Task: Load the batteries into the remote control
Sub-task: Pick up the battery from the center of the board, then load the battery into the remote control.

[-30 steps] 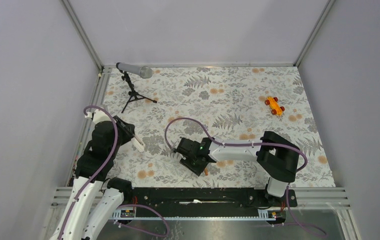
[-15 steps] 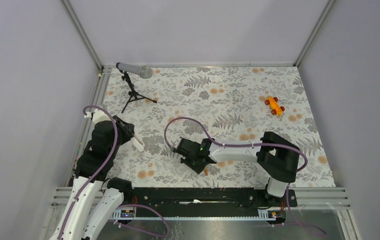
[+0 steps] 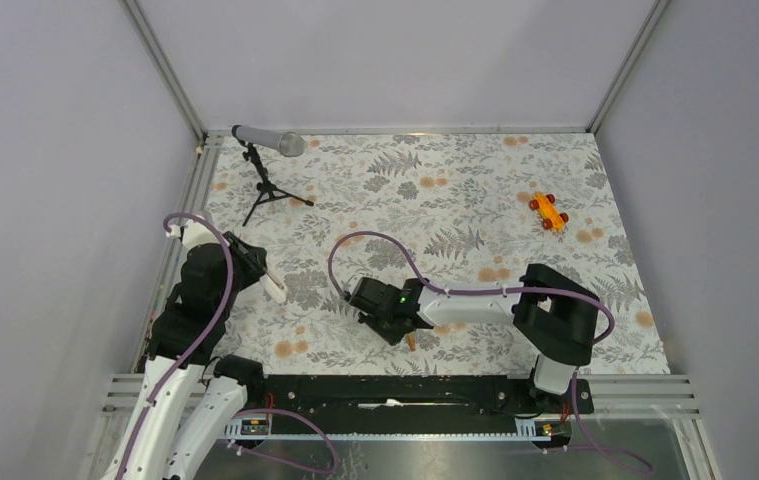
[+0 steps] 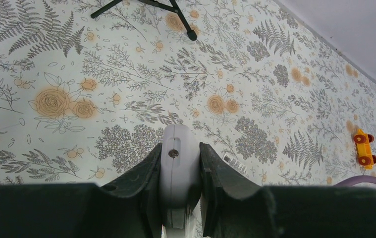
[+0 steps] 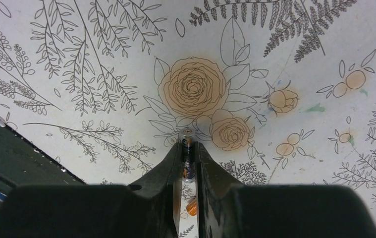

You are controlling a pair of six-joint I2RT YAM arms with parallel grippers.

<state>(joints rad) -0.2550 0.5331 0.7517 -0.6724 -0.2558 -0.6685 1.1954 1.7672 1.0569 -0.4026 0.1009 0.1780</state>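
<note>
My left gripper (image 3: pixel 263 274) is shut on the remote control (image 3: pixel 275 290), a slim white bar that sticks out toward the table's middle. In the left wrist view the remote control (image 4: pixel 178 173) sits clamped between both black fingers of the gripper (image 4: pixel 178 148), its rounded end with a small screw hole showing. My right gripper (image 5: pixel 188 146) is shut on one of the batteries (image 5: pixel 188 161), a thin dark and coppery cylinder with its metal tip poking past the fingertips. From above, the right gripper (image 3: pixel 391 330) hangs low near the front middle. A second orange battery (image 3: pixel 411 342) lies on the cloth beside it.
A grey microphone on a black tripod (image 3: pixel 268 142) stands at the back left, its legs (image 4: pixel 176 7) visible from the left wrist. An orange toy car (image 3: pixel 548 212) sits at the back right. The black front rail (image 3: pixel 395 390) runs just in front of the right gripper.
The right gripper's jaws closed onto the battery and the gripper shifted slightly left. The left arm with the remote barely moved.
</note>
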